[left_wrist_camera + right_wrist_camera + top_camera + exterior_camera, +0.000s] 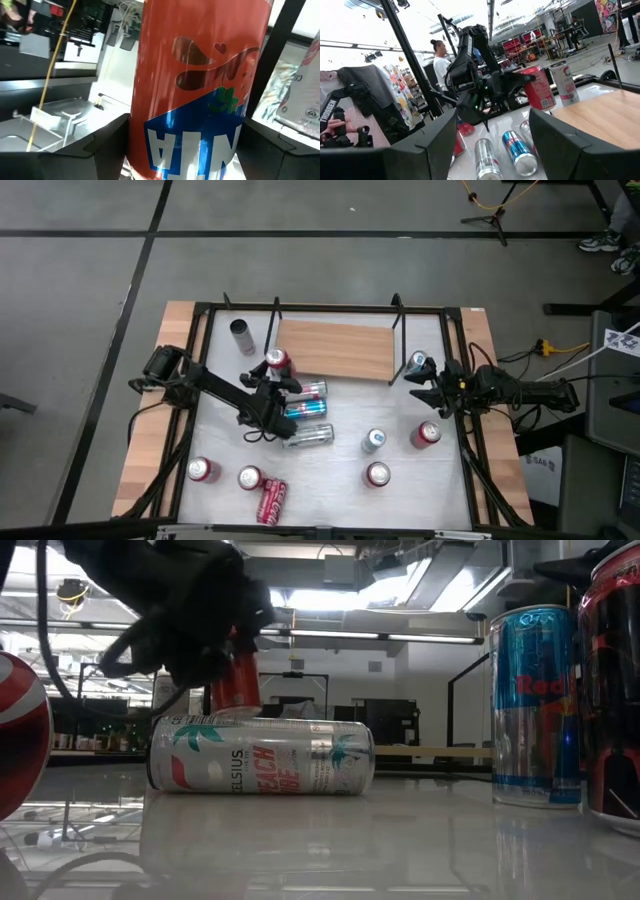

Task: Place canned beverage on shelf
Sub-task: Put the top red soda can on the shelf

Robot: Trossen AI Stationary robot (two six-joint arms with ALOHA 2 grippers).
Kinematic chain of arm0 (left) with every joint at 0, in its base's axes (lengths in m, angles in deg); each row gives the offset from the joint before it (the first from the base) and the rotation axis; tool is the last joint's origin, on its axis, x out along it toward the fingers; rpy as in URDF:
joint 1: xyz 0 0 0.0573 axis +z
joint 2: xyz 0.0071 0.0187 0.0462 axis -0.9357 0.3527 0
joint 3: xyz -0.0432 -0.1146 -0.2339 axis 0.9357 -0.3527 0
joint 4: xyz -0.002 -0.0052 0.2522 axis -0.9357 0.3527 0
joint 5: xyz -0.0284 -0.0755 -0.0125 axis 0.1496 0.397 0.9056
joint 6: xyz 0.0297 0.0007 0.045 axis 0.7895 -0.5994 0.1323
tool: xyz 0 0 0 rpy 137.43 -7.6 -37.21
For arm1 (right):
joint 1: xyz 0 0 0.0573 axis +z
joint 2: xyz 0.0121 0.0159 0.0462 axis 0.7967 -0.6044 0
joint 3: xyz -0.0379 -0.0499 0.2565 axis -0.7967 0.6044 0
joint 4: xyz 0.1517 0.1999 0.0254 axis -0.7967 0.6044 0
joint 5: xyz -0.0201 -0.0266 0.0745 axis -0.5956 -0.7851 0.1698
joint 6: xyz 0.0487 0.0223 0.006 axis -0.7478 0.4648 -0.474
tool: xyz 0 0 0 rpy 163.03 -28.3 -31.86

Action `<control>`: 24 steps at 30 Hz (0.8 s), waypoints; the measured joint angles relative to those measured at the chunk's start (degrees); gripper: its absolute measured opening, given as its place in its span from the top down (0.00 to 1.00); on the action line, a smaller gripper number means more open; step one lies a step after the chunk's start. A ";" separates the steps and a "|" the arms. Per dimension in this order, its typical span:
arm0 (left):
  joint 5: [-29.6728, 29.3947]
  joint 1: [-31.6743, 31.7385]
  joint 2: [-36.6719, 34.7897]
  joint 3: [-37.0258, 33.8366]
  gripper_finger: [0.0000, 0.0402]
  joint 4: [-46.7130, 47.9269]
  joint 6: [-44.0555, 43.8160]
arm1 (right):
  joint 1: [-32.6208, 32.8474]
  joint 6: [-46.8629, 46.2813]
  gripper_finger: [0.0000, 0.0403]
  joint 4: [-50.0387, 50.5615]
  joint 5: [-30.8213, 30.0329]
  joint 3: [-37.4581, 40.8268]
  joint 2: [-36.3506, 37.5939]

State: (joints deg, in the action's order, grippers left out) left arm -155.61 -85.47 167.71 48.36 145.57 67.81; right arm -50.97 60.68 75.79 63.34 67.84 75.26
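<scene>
My left gripper [276, 372] is shut on a red can with a blue band [200, 75], which hangs tilted [538, 88] over the table by the near left corner of the shelf [336, 348], a light-brown board with black rod brackets. In the low view the red can [234, 682] shows above a Celsius can [260, 755] that lies on its side. My right gripper [416, 388] waits at the table's right, open, with nothing between its fingers [425, 145]. My left gripper pinches the red can's side wall [142, 135] between its two fingers [95, 145], one on each side. The fingers come nearly level from the table's left and lie across the can. The can is tilted, and its lower end appears clear of the table.
A blue can, a silver can and the Celsius can [308, 435] lie just near of my left gripper. A pale can [242, 335] stands left of the shelf and a blue-topped one [418, 362] at its right end. More cans [376, 442] stand across the near half, with a red one [271, 500] on its side.
</scene>
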 joint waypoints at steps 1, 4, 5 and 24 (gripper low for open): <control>-0.03 0.36 0.00 0.00 0.27 -0.83 0.62 | 0.00 0.00 0.41 0.28 -0.02 0.00 0.00; -0.01 1.49 0.00 0.00 0.27 -3.33 3.44 | 0.00 0.00 0.41 0.84 -0.04 0.00 0.00; 0.14 1.86 0.00 0.00 0.27 -4.39 4.68 | 0.00 0.00 0.41 0.94 -0.04 0.00 0.00; 6.91 8.04 0.00 0.04 0.27 -20.32 25.93 | 0.00 -0.01 0.41 1.08 -0.12 0.00 0.00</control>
State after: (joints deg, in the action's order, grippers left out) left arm -148.70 -77.43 167.71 48.40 125.25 93.74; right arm -50.97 60.67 76.87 63.21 67.84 75.26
